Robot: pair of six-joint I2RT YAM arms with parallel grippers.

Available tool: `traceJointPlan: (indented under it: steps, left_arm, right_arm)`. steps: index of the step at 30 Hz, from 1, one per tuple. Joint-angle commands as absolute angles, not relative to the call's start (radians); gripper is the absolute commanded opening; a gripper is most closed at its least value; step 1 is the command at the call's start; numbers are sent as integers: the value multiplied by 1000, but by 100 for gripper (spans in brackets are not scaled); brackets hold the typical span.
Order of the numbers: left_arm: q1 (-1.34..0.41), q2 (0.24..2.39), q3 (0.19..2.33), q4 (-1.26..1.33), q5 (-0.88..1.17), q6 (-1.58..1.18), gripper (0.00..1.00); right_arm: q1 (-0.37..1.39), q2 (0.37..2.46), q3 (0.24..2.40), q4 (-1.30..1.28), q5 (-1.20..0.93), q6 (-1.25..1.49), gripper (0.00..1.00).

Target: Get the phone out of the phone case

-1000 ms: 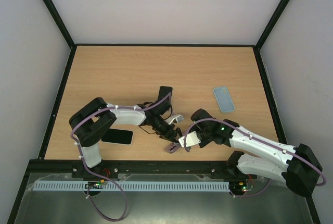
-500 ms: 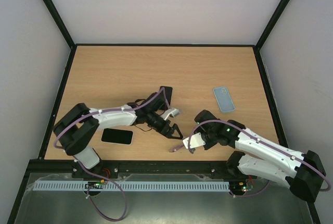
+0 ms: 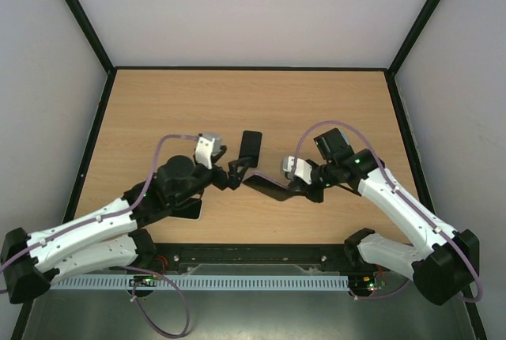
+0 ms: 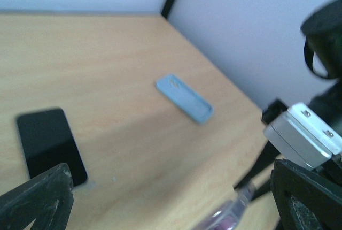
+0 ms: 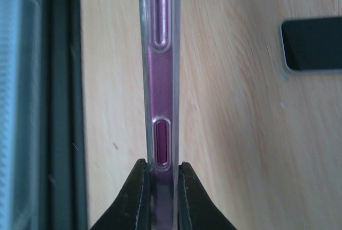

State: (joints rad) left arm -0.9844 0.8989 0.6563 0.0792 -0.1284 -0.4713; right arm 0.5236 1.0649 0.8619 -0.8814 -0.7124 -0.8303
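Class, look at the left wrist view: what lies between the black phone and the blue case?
Only bare wooden table between black phone and blue case, left wrist view.

I find no word, number, brand or sign that I can read in any of my views. The one surface close enough to read is the edge of the purple phone in a clear plastic case (image 5: pixel 158 80), pinched in my right pincer (image 5: pixel 159 167), and it carries no lettering.

Magenta phone (image 5: pixel 159 88) in clear case (image 5: pixel 160 21), gripped edge-on.
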Motion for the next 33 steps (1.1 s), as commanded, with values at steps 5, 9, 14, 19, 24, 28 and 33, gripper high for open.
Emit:
traceJointPlan:
  steps: [5, 9, 14, 19, 24, 28, 33]
  left_arm:
    - [-986, 802, 502, 323, -126, -542, 99]
    - [-986, 799, 522, 385, -22, -571, 85]
    - [-989, 892, 602, 426, 108, -598, 68]
    - [-991, 951, 619, 538, 168, -624, 66]
    - [-991, 1022, 671, 560, 230, -624, 52]
    - [-991, 1003, 673, 570, 242, -624, 45]
    - [-990, 952, 649, 560, 236, -633, 40]
  right_arm:
    - [447, 957, 804, -466, -1239, -171, 2]
    - [441, 904, 769, -434, -1267, -137, 2]
    - [402, 783, 627, -67, -1396, 273, 2]
    - [400, 805, 671, -183, -1437, 217, 2]
    - [400, 808, 669, -176, -1454, 228, 2]
    - [400, 793, 640, -98, -1463, 298, 2]
    - [400, 801, 650, -83, -1473, 313, 2]
